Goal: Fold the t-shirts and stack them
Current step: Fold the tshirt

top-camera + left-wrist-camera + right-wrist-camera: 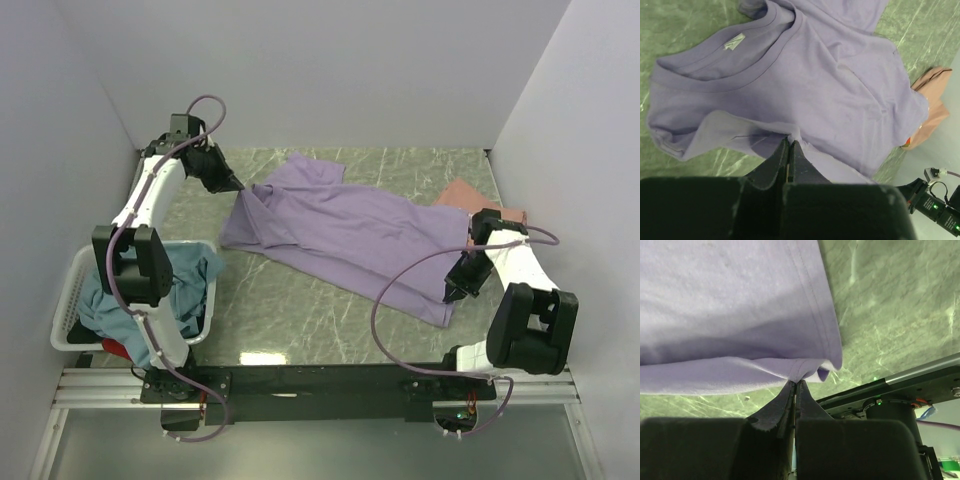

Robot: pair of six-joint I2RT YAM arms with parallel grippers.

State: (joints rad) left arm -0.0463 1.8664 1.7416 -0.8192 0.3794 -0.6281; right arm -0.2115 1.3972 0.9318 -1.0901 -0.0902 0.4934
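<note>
The lavender t-shirt (340,225) lies stretched across the green marble table, collar toward the left. My left gripper (238,187) is shut on a pinch of its cloth near the shoulder; the left wrist view shows the fold caught between the tips (791,141), below the collar (740,65). Over at the near right, my right gripper (450,295) is shut on the hem corner (796,382), which is lifted slightly off the table. A salmon-pink t-shirt (468,194) lies bunched at the back right, partly under the lavender one. A teal t-shirt (190,285) and a bit of a red one (115,348) sit in the basket.
A white slatted basket (68,300) stands at the near left beside the left arm. White walls close in the table on three sides. The black mounting rail (330,380) runs along the near edge, on the near side of the right gripper.
</note>
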